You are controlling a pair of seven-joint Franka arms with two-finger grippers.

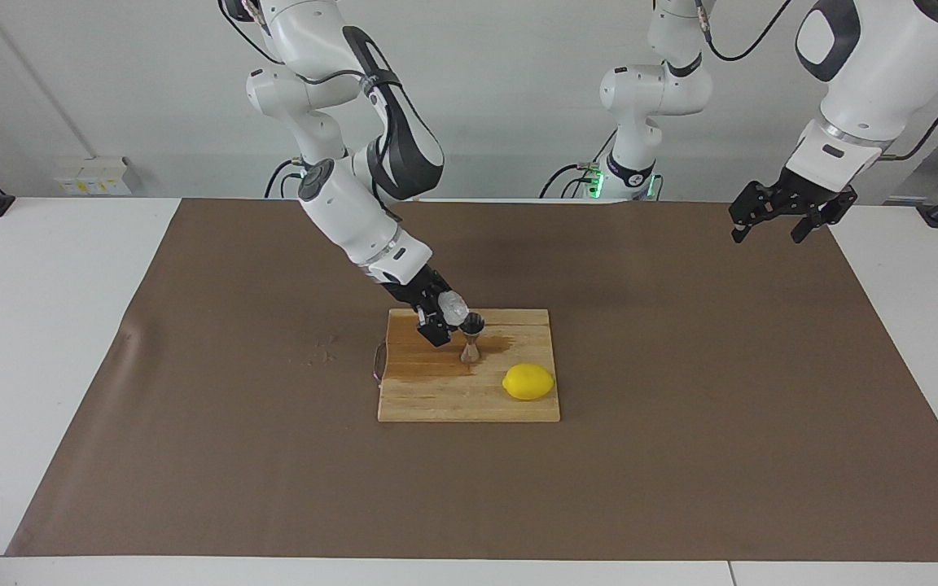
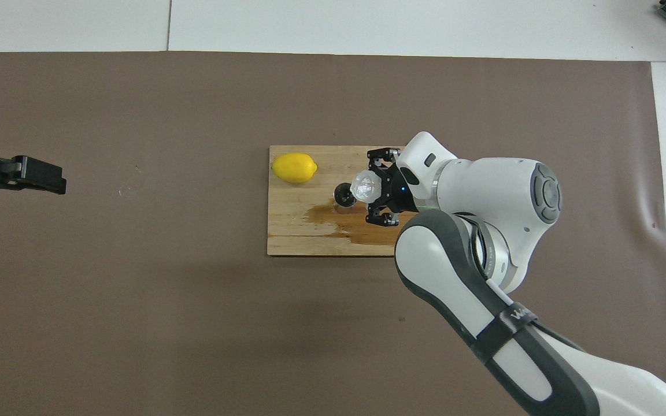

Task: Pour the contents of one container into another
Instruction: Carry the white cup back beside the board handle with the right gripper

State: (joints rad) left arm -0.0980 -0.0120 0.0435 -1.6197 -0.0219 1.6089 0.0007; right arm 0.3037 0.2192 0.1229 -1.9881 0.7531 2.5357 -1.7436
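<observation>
So from my seat, the right gripper (image 1: 446, 313) is clamped on the little faceted glass cup (image 1: 453, 306), holding it tipped right over the mouth of the steel jigger (image 1: 471, 339). In the overhead view the cup (image 2: 365, 186) sits just beside the jigger's (image 2: 344, 196) open top, basically touching its rim as far as I can tell. The jigger stands upright on the wooden cutting board (image 1: 469, 399), near the middle. There's a dark wet patch (image 2: 333, 218) on the board around its foot. A lemon (image 1: 528, 382) lies on the same board, farther from the robots and toward the left arm's end. The left gripper (image 1: 770, 226) waits with fingers spread wide, holding nothing, up over the brown mat (image 1: 681, 456) at its own end of the table.
</observation>
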